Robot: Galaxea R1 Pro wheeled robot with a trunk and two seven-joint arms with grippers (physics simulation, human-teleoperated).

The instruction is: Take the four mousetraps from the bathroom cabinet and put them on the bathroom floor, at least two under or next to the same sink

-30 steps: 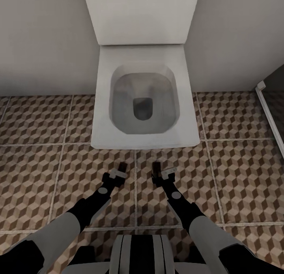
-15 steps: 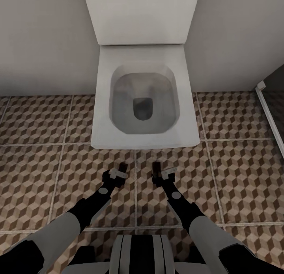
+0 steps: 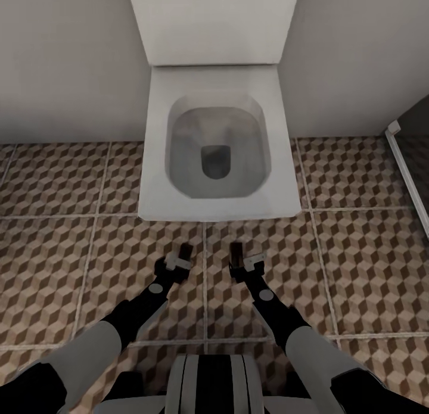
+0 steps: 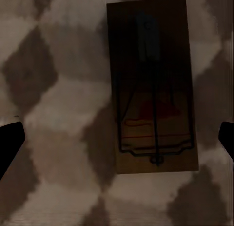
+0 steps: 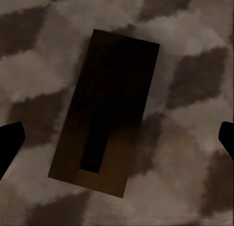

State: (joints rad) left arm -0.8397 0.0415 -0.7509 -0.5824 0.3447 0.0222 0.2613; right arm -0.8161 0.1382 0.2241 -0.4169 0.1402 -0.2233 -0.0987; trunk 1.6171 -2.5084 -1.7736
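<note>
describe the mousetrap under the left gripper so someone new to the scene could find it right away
Start at the white toilet against the wall; on the cube-patterned bathroom floor just in front of its bowl lie two mousetraps. This mousetrap lies below the open left gripper. Unlike its neighbour, it shows red markings under its wire.

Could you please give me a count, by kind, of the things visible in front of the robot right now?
Mousetraps: 2, one under the left end effector and one under the right end effector
Toilets: 1
End effectors: 2
Total: 5
</note>
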